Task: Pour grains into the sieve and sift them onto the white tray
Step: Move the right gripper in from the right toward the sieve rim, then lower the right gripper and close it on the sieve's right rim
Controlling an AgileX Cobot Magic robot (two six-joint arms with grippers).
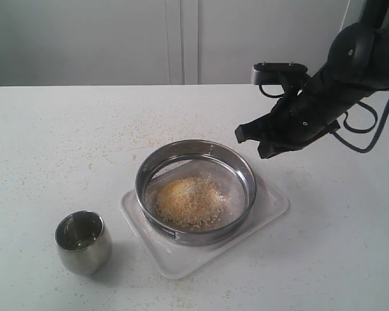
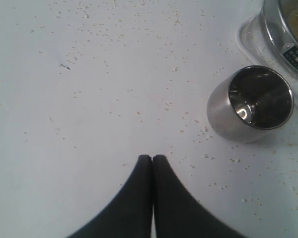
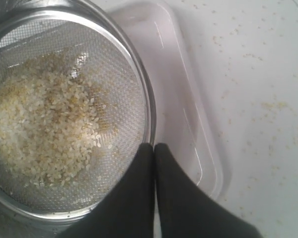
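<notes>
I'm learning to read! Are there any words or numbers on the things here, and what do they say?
Label strip on the outer wall of the sieve: dark with pale marks, too small and blurred to read in any view.
Steel cup: no writing to be seen.
White tray: no writing to be seen.
</notes>
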